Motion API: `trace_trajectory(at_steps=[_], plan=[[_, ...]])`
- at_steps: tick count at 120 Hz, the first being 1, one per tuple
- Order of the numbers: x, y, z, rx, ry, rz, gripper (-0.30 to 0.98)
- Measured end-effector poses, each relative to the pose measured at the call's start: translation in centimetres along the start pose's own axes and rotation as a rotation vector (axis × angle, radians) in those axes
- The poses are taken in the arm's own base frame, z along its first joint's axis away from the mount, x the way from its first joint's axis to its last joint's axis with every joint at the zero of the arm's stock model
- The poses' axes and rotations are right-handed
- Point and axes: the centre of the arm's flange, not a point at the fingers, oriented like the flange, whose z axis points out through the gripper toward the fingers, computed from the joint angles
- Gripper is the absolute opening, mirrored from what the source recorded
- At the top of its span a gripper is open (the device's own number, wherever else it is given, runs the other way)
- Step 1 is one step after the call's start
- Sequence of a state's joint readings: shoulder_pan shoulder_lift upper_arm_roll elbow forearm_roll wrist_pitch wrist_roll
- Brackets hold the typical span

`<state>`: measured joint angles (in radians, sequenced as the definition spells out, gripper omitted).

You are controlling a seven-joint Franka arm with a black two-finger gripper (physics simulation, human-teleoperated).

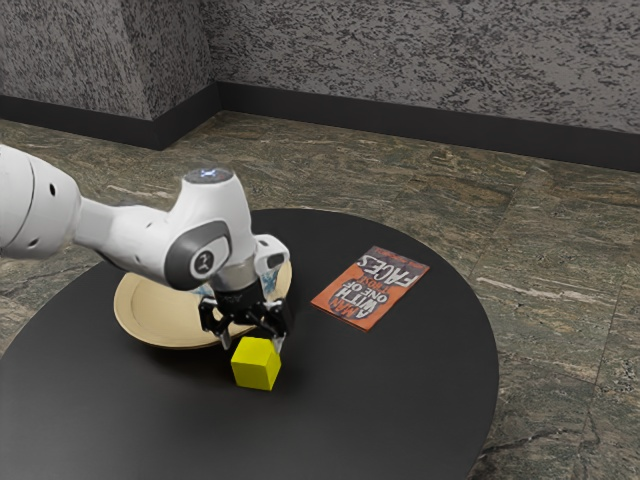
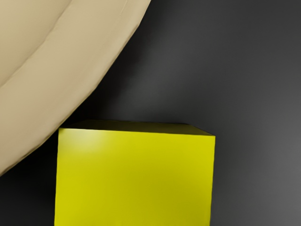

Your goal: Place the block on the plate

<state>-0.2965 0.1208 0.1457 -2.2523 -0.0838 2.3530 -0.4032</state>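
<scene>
My gripper [image 1: 254, 342] is low over the yellow block [image 1: 256, 364], its two fingers spread apart near the block's upper part, one towards each side. The block stands on the dark table, and its near faces hide part of the space between the fingertips. In the wrist view the yellow block [image 2: 134, 181] lies large at the lower edge, just under the hand. Beside the block is the wide beige plate [image 1: 150, 325], partly hidden behind the arm and hand. The plate's curved rim [image 2: 89, 61] passes close to one corner of the block in the wrist view.
A red and grey book [image 1: 370, 288] lies on the round black table [image 1: 420, 390], towards the exterior view's right from the hand. Something blue and white shows on the plate behind the gripper. A textured wall stands beyond the table.
</scene>
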Motion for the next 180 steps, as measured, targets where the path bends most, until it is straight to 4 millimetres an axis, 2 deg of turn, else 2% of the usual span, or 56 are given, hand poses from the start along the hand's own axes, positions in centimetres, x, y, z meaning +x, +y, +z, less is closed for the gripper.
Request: trace_trajectory(at_steps=[74, 96, 114, 148, 164, 180], plan=[[0.6, 0.0, 3.9, 0.020, -0.029, -0.008, 0.68], [0.8, 0.1, 4.1, 0.021, -0.024, -0.001, 0.55], [0.8, 0.1, 4.0, 0.020, -0.020, 0.005, 0.47], [0.8, 0.2, 3.6, 0.020, -0.012, 0.012, 0.42], [0.5, 0.9, 2.3, 0.008, 0.006, 0.027, 0.41], [0.0, 1.7, -0.3, -0.013, 0.035, 0.043, 0.41]])
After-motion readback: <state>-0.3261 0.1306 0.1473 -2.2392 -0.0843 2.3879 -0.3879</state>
